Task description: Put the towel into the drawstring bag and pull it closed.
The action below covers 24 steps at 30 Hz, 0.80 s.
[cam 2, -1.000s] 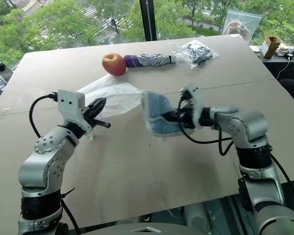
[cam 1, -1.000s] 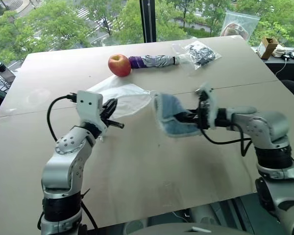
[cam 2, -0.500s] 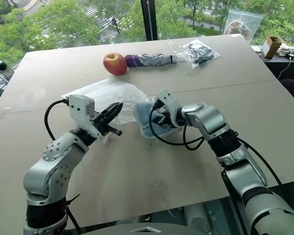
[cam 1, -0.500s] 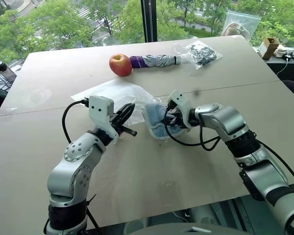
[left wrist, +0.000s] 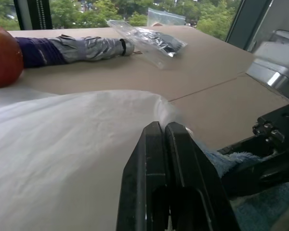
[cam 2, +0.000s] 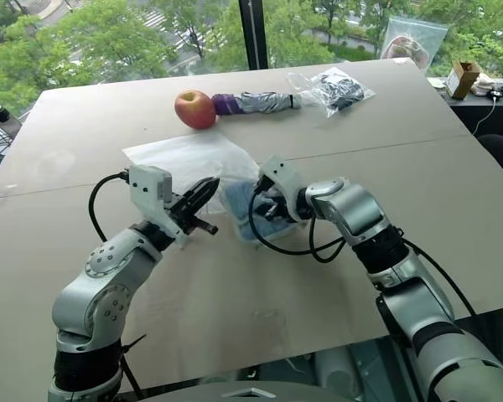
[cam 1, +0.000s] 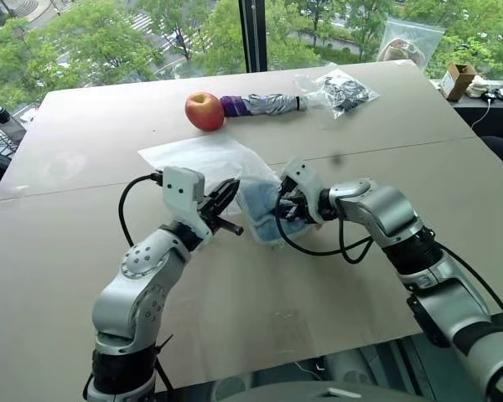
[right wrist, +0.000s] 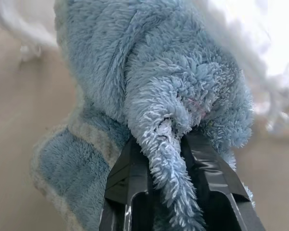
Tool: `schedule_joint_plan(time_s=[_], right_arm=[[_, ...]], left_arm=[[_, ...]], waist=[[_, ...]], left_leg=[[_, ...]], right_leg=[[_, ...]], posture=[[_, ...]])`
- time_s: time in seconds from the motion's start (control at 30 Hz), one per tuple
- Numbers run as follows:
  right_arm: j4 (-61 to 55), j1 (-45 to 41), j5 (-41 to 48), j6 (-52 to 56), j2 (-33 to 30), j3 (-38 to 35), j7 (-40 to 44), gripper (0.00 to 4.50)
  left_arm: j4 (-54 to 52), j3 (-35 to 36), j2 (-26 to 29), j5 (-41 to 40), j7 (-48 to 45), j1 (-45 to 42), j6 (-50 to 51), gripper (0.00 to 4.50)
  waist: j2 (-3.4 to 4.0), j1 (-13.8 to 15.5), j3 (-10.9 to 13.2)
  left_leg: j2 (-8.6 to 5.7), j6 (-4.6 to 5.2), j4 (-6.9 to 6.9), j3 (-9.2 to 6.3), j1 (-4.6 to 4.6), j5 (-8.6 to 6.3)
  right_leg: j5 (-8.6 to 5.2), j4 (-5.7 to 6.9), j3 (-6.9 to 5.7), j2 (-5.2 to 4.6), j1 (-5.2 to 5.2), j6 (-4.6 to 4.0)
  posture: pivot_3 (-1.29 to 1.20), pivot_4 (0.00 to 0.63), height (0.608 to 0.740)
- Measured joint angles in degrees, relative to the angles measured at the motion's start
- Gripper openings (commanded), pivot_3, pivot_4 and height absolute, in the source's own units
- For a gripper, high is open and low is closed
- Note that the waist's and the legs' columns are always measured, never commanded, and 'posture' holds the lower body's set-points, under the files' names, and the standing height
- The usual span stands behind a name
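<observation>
The white drawstring bag (cam 1: 199, 159) lies spread on the table, with one edge lifted toward my left gripper (cam 1: 232, 188). That gripper is shut and seems to pinch this edge; in the left wrist view its fingertips (left wrist: 159, 127) press together against the bag fabric (left wrist: 62, 144). The light blue towel (cam 1: 260, 211) hangs bunched right at that edge, touching the bag. My right gripper (cam 1: 285, 205) is shut on a fold of the towel (right wrist: 149, 72), and its black fingers (right wrist: 130, 178) clamp the fluffy cloth. Whether the towel is inside the bag's mouth is hidden.
A red apple (cam 1: 204, 111), a folded grey-purple umbrella (cam 1: 264, 105) and a clear plastic bag with dark contents (cam 1: 342, 90) lie in a row at the back of the table (cam 1: 335, 285). A small cardboard box (cam 1: 458, 79) stands beyond the right edge.
My right gripper carried the towel left and down, up against the bag. The left gripper moved right toward it, and the bag sank flatter onto the table.
</observation>
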Motion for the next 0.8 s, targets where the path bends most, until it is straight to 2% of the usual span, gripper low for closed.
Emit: schedule_joint_plan(time_s=[0.17,0.3,0.5,0.53,0.6,0.67,0.7,0.73,0.8], right_arm=[[6.5,-2.1,4.1,0.1,9.7,-17.2,-9.9,0.24],[7.0,-2.2,12.1,0.8,17.8,-29.6,-14.7,0.24],[7.7,-2.0,25.3,2.6,18.7,-38.9,-28.2,0.24],[8.0,-2.0,25.9,2.6,18.7,-39.2,-29.2,0.24],[10.1,-2.0,32.2,0.8,18.7,-41.9,-37.2,0.24],[10.6,-2.0,34.3,-1.9,18.7,-41.2,-40.6,0.24],[10.4,-2.0,33.9,-3.4,18.7,-39.5,-41.2,1.2],[9.8,-2.0,33.2,-4.9,18.7,-36.1,-41.4,1.48],[9.0,-1.8,32.5,-5.6,18.7,-32.1,-40.8,2.43]], left_arm=[[-1.5,-0.8,0.1,-1.4,-0.6,2.0,0.1,0.0],[-2.3,-0.2,0.7,-1.7,-0.4,2.2,0.3,0.0],[-5.6,-1.2,0.0,-5.5,0.1,1.5,2.3,0.0],[-5.6,-1.4,0.0,-5.6,0.1,1.3,2.5,0.0],[-5.6,-2.1,-0.6,-6.2,0.5,0.2,3.0,0.0],[-5.5,-2.3,-0.9,-6.3,1.0,-0.7,3.2,0.0],[-5.1,-2.3,-1.2,-6.2,1.5,-1.6,3.2,0.0],[-4.3,-2.3,-1.9,-6.1,2.2,-3.1,3.1,0.0],[-3.7,-2.1,-2.5,-6.0,3.2,-4.2,3.1,0.0]], waist=[[0.02,0.3,0.0],[0.04,0.1,0.0],[0.08,0.1,0.0],[0.08,0.0,0.0],[0.08,-0.1,0.0],[0.12,-0.2,0.1],[0.13,-0.4,0.1],[0.13,-0.6,0.1],[0.13,-0.6,0.1]], left_leg=[[0.0,0.0,-0.01,-0.05,-0.01,0.0],[0.0,0.01,-0.04,-0.02,0.0,0.0],[-0.04,0.02,-0.03,0.04,0.01,0.0],[-0.05,0.02,-0.03,0.04,0.02,0.0],[-0.05,0.03,-0.03,0.05,0.03,0.0],[-0.04,0.03,-0.02,0.15,0.03,0.0],[-0.01,0.04,-0.03,0.25,0.07,0.0],[0.03,0.04,-0.03,0.37,0.09,0.0],[0.08,0.04,-0.03,0.39,0.11,0.0]], right_leg=[[0.0,0.03,-0.03,0.0,0.0,-0.01],[0.0,0.03,0.0,0.01,-0.01,-0.01],[0.0,0.06,0.03,-0.06,0.0,0.0],[0.0,0.07,0.03,-0.05,0.0,0.0],[0.0,0.13,0.01,-0.02,0.0,-0.01],[0.0,0.14,0.02,0.03,0.0,-0.01],[0.0,0.17,0.08,0.08,0.0,-0.01],[0.0,0.18,0.13,0.14,0.0,-0.01],[0.0,0.19,0.15,0.21,0.0,-0.01]], posture=[[0.0,0.15,0.74],[0.0,0.15,0.74],[0.0,0.15,0.74],[0.0,0.15,0.74],[0.0,0.15,0.74],[0.0,0.15,0.74],[0.0,0.15,0.74],[0.0,0.15,0.74],[0.0,0.15,0.74]])
